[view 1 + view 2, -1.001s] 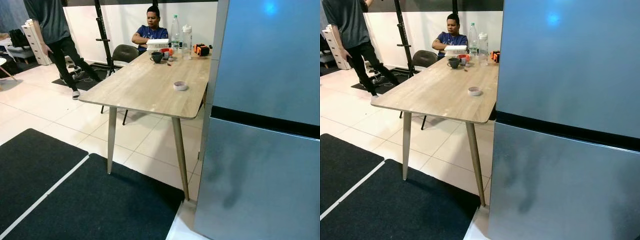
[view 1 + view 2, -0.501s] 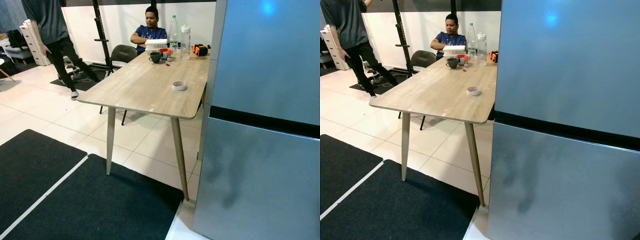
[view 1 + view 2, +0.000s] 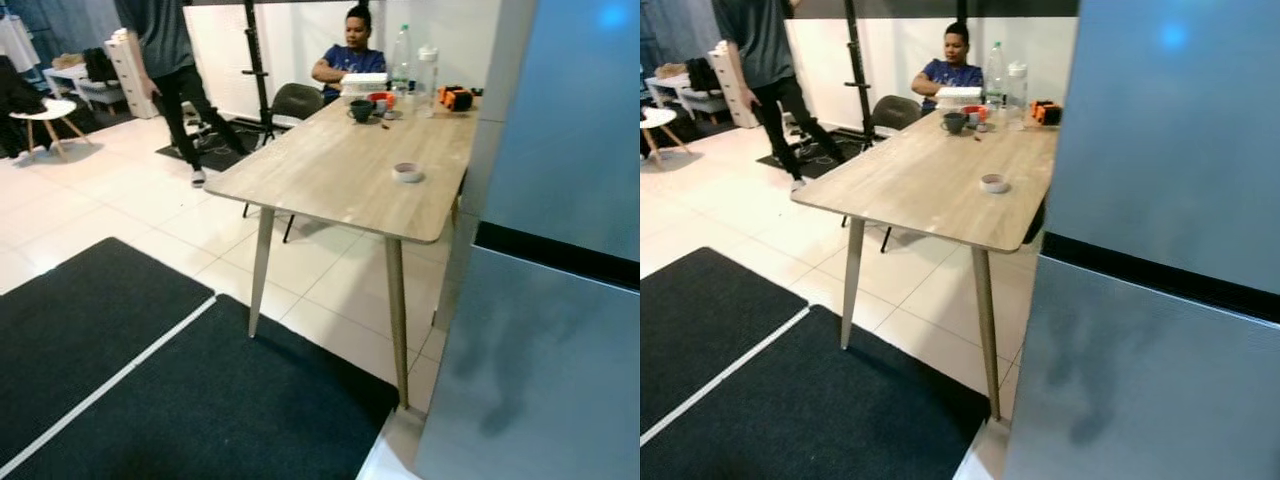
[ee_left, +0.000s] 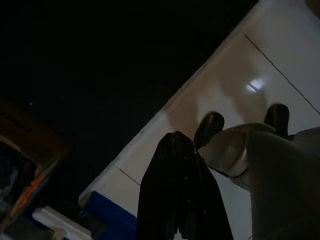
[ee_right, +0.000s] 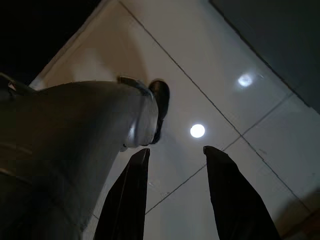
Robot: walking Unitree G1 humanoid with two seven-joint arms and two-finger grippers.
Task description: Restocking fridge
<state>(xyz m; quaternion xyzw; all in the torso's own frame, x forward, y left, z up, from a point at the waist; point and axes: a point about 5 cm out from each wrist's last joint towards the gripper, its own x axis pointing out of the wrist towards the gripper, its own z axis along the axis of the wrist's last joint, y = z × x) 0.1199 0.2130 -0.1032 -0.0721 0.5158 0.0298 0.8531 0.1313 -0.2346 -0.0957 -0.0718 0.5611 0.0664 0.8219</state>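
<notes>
The fridge (image 3: 560, 300) stands at my right, a tall grey-blue unit with both doors closed and a black strip between them. To its left, a wooden table (image 3: 330, 175) carries a clear bottle (image 3: 401, 55), a jug (image 3: 428, 68), a dark cup (image 3: 362, 110) and a small tape roll (image 3: 407, 171). My left gripper (image 4: 176, 137) hangs over dark mat and white tile with its fingers pressed together, holding nothing. My right gripper (image 5: 176, 150) hangs over white tile, open and empty.
A person (image 3: 352, 55) sits at the table's far end beside a chair (image 3: 297, 100). Another person (image 3: 165, 50) stands at the back left. Black mats (image 3: 150, 400) cover the floor in front. A small white table (image 3: 45, 112) stands far left.
The whole picture has shifted right, so the camera has turned left. Table and fridge keep their places; the arms still hang.
</notes>
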